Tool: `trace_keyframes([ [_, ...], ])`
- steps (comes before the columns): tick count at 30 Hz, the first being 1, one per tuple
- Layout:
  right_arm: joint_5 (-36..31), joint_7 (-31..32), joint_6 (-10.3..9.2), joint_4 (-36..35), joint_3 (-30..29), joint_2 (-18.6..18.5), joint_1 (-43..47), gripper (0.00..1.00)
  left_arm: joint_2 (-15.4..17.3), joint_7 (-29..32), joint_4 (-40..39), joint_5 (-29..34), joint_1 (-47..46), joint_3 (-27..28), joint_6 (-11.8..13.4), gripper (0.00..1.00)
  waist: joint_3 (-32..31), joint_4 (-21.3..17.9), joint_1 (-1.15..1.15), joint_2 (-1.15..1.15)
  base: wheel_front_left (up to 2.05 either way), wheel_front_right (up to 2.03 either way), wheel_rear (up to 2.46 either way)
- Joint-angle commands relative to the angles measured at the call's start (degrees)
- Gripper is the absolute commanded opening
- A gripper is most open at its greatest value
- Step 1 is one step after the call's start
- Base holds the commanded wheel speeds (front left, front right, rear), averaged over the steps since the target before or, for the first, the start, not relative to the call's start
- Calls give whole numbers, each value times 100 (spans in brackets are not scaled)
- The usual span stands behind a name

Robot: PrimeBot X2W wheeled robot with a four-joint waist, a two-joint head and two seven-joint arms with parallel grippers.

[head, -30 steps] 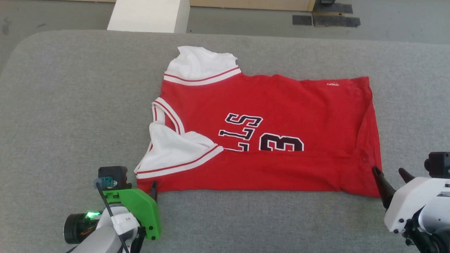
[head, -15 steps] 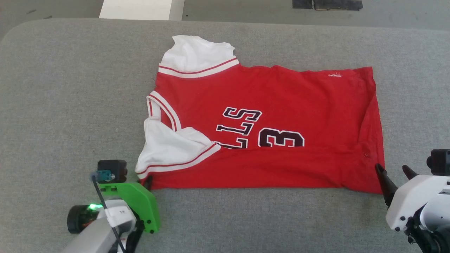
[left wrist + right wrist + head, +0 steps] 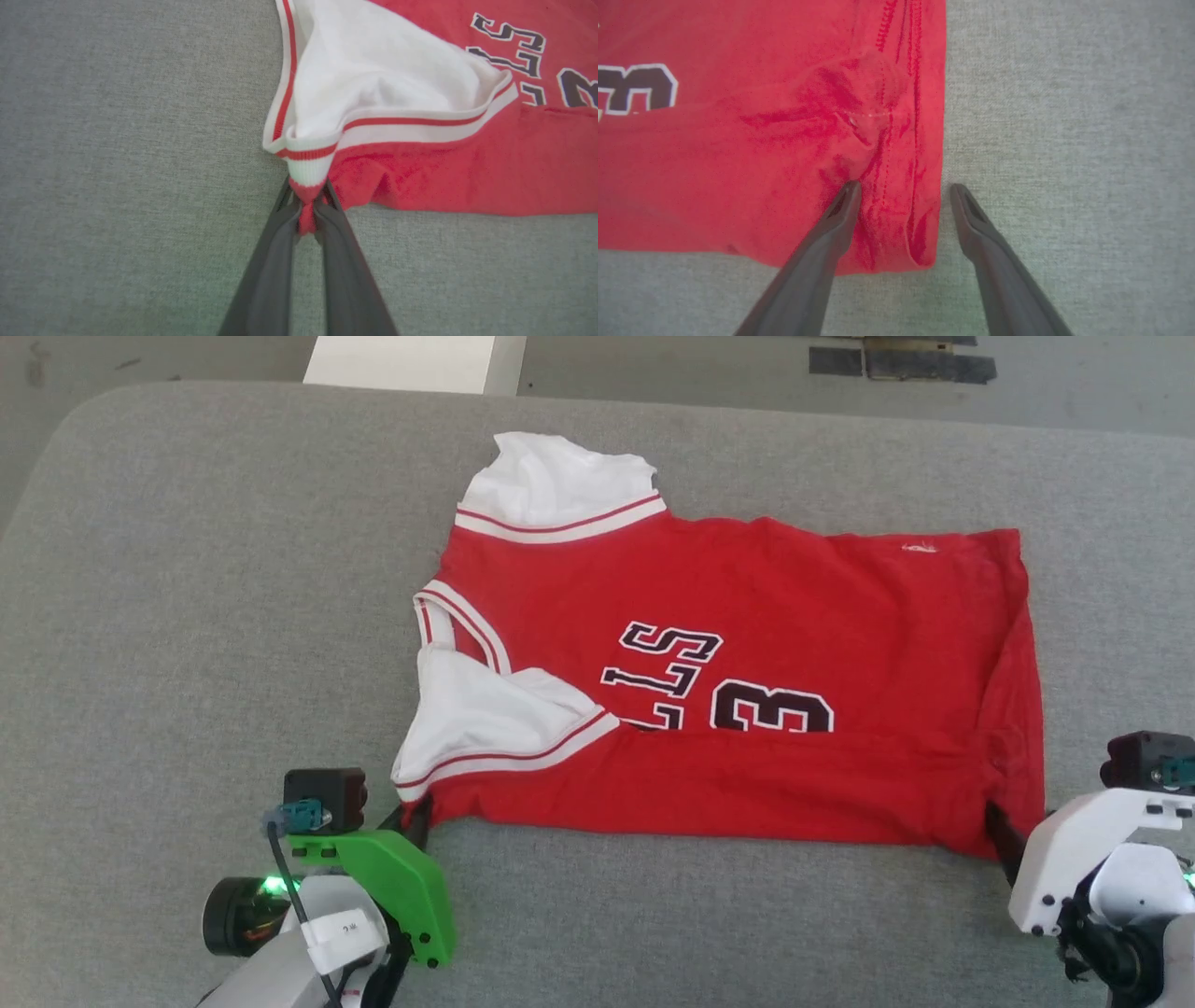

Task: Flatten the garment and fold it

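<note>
Your left claw [image 3: 308, 210], in its wrist view, is pinching a bunched corner of the soft red jersey T-shirt with white striped sleeves [image 3: 467, 163], just below the near sleeve's trim. In the right wrist view, your right claw [image 3: 903, 186] stands spread, one finger on the cloth at the hem corner, the other over the grey fabric-covered worktop [image 3: 1064, 116] just beside it. From the head view, the T-shirt lies mid-worktop, its near edge folded over the lettering; it looks light and limp, so hold corners and expect sagging
</note>
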Motion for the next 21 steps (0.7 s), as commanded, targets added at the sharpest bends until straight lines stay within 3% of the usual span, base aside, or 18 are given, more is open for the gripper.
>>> trace_keyframes([
  [1,17,83,-8,180,3,6,-85,100,44,-4,-35,73,27,2,42,0,57,31,0,0,0,0,0],
  [4,-15,186,-8,428,53,6,-92,100,55,-2,-56,78,34,-10,44,0,78,41,0,0,0,0,0],
  [5,26,203,-8,504,69,6,-95,82,56,6,-51,70,38,-19,30,0,78,42,0,0,0,0,0],
  [6,41,210,-8,550,97,6,-93,0,63,19,-36,66,43,-30,20,0,71,39,0,0,0,0,0],
  [13,32,140,-8,437,114,6,-31,0,182,57,60,39,155,-47,16,0,-225,-41,0,0,0,0,0],
  [21,278,563,-8,-408,94,-26,368,0,564,193,-160,-14,521,-51,86,0,-766,-137,0,0,0,0,0],
])
